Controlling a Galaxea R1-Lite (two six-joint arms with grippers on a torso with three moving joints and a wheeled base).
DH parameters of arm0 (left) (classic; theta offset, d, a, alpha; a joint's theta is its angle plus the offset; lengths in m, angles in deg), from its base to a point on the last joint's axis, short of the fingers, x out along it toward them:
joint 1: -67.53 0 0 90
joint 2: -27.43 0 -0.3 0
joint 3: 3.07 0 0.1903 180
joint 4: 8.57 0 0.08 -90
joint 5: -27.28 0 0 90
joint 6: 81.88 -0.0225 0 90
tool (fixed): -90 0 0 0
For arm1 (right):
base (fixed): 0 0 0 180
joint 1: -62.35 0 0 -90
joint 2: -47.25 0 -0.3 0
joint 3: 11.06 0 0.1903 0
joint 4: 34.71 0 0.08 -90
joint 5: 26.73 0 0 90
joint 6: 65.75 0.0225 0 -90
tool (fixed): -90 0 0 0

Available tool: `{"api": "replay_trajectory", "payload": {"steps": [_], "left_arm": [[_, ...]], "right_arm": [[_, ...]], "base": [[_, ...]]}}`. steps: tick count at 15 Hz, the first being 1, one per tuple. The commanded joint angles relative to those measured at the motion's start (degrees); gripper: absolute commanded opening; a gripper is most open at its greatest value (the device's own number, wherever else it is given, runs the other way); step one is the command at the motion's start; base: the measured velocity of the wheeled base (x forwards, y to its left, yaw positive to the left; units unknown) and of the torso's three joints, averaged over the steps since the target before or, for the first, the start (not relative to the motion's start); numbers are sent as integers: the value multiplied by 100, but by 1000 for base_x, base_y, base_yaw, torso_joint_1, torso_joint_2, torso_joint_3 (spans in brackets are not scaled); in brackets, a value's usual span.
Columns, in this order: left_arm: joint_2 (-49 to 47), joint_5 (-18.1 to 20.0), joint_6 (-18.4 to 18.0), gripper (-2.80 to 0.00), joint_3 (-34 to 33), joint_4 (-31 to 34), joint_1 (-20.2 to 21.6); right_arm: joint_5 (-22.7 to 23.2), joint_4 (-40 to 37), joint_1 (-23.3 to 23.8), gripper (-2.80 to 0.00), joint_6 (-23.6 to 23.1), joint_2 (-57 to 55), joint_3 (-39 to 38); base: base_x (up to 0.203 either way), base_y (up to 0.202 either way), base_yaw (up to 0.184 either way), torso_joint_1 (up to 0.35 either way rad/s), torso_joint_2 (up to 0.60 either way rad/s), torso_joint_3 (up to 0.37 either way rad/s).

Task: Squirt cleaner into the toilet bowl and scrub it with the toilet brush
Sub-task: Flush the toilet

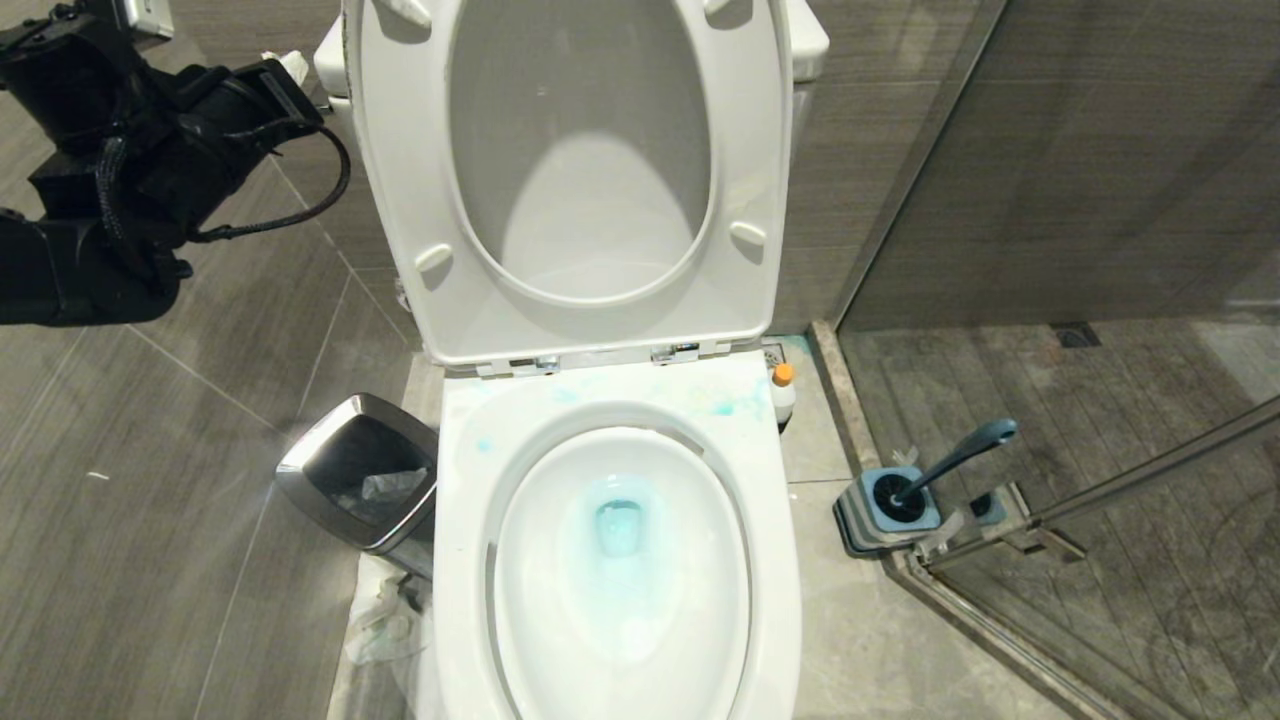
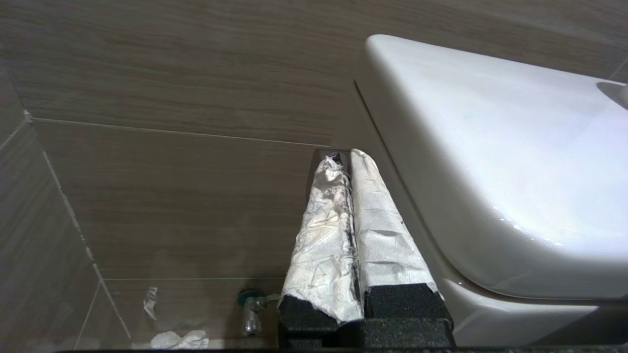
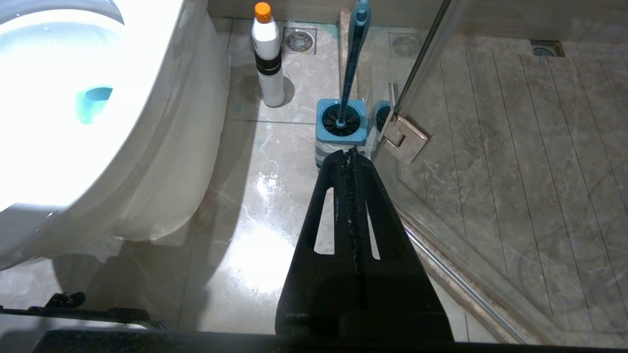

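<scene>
Both hands pinched closed | cleaner (image 3: 267,54) label (black band) unreadable

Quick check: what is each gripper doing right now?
Left gripper: fingers shut, empty, beside the toilet tank.
Right gripper: fingers shut, empty, above the floor near the toilet brush.

Light is coming from above & it's bright. The toilet bowl (image 3: 73,98) is glaring pure white left of the right gripper (image 3: 351,156), w/ a shiny patch glowing on the wet floor (image 3: 255,245) next to it. A dark shadow is lying under the bowl. Everything's looking sharp, no blur.
</scene>
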Motion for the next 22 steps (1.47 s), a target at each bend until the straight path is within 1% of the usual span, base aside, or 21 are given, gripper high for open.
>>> {"api": "replay_trajectory", "payload": {"steps": [1, 14, 19, 22], "left_arm": [[-15, 14, 25, -280, 14, -20, -26], [-595, 47, -16, -280, -215, 7, -64], [-809, 56, -44, -280, -206, 136, -212], [-867, 56, -129, -280, -206, 139, -289]], "right_arm": [[2, 3, 0, -280, -2, -9, -1], [2, 3, 0, -280, -2, -9, -1], [2, 3, 0, -280, -2, -9, -1], [2, 3, 0, -280, -2, -9, -1]], "base": [[0, 0, 0, 0, 0, 0], [0, 0, 0, 0, 0, 0], [0, 0, 0, 0, 0, 0], [0, 0, 0, 0, 0, 0]]}}
